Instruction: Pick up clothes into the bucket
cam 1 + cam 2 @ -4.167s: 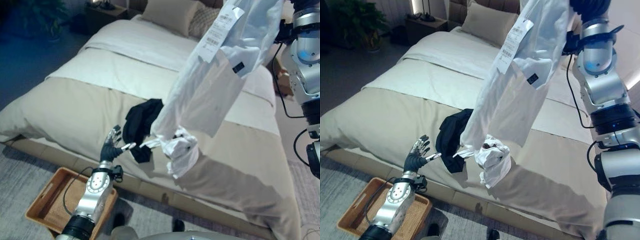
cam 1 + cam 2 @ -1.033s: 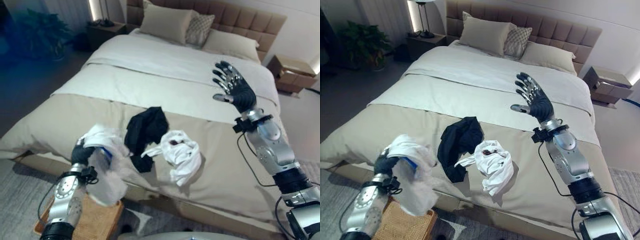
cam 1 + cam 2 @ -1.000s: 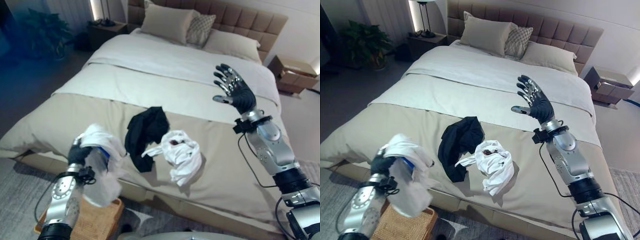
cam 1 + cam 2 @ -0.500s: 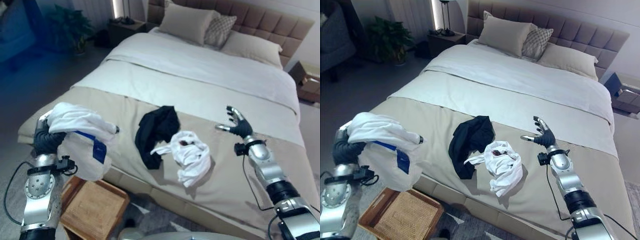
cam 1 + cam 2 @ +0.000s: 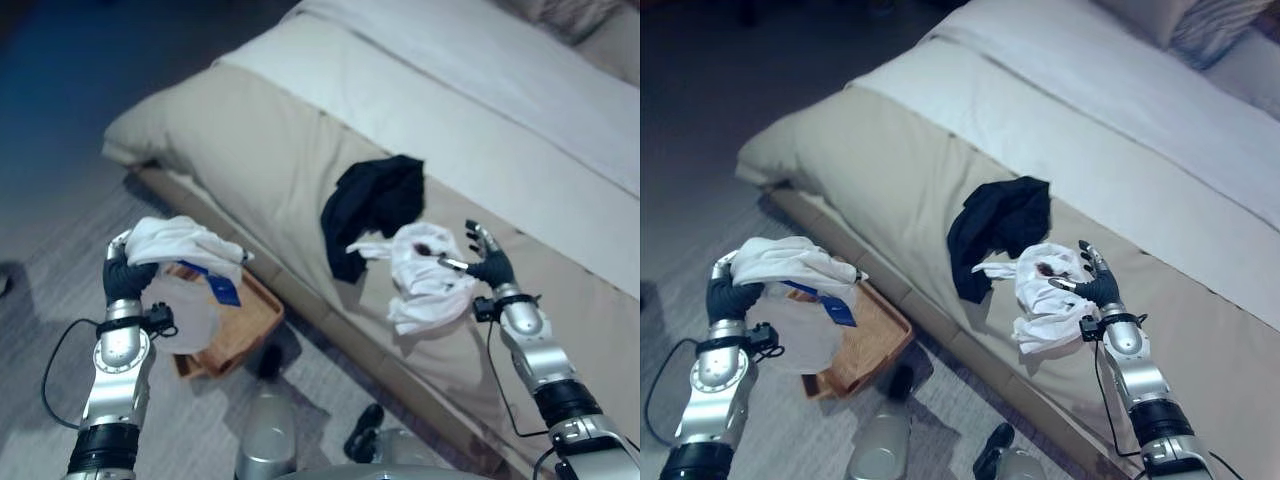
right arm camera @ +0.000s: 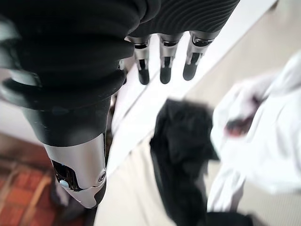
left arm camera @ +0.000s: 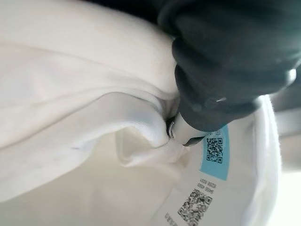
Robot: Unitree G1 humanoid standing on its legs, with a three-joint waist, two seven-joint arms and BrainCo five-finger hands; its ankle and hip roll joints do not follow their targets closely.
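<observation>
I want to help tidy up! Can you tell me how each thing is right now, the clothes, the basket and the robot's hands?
White shirt: bunched, held above the basket.
Left hand: fingers closed on the white shirt.
Basket: on the floor beside the bed, partly under the shirt.
Black garment: crumpled on the bed.
White garment: crumpled on the bed, beside the black one.
Right hand: open, by the white garment.

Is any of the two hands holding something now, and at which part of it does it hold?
The left hand holds the white garment by a bunched fold at its top, the rest hanging over the wicker basket. The right hand is open and holds nothing.
</observation>
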